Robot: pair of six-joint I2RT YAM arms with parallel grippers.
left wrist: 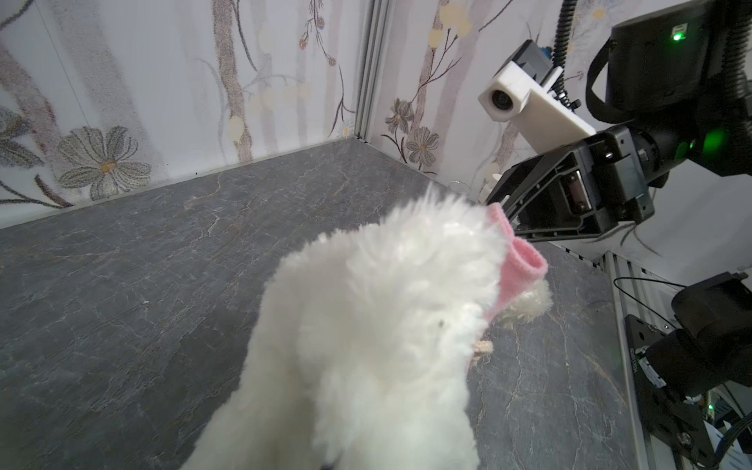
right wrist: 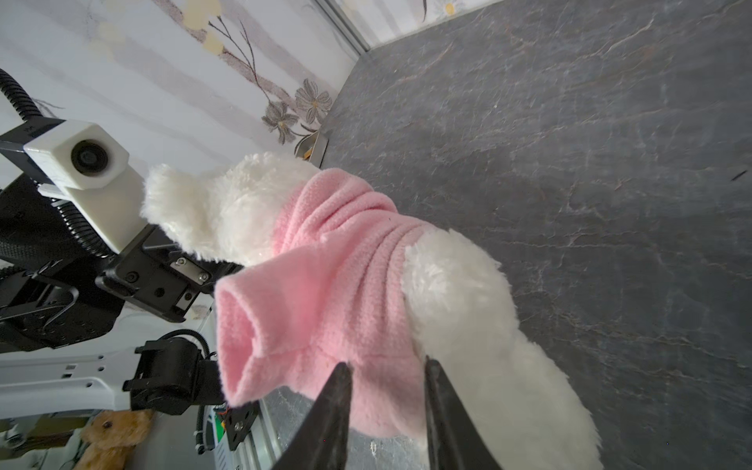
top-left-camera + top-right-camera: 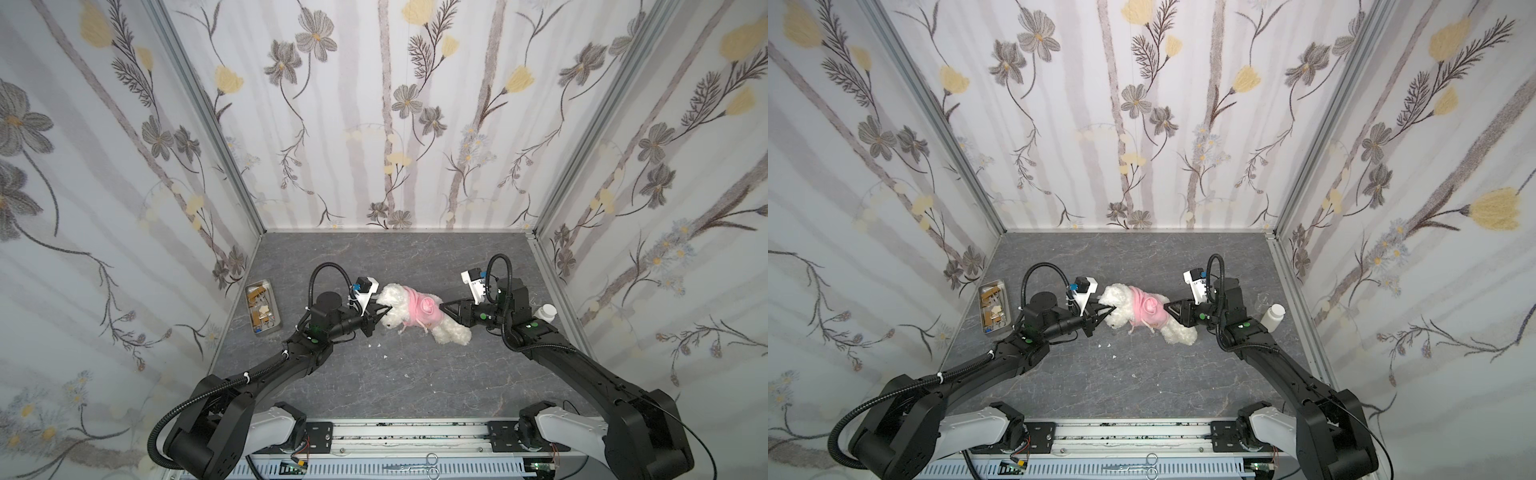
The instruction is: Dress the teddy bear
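While the teddy bear [image 3: 395,297] lies about the middle of the table [image 3: 374,374], head toward the left edge and its pink hoodie [image 3: 419,309] bunched round the trunk, the left gripper [image 3: 384,311] is clenched on the fur of its head. The right gripper [image 2: 386,366] sets its parted fingers at the hoodie's hem, though I cannot tell whether they pinch the cloth.

A grey, marble-veined tabletop [image 3: 374,374] carries everything. A shallow metal tray [image 3: 274,305] of small parts lies at its left edge. A white bottle [image 3: 1274,316] and a clear glass beaker [image 3: 1263,301] stand near the right edge. A few white scraps [image 3: 378,345] lie mid-table, just in front of the teddy bear [image 3: 395,296]; whether the bear rests on the top is unclear
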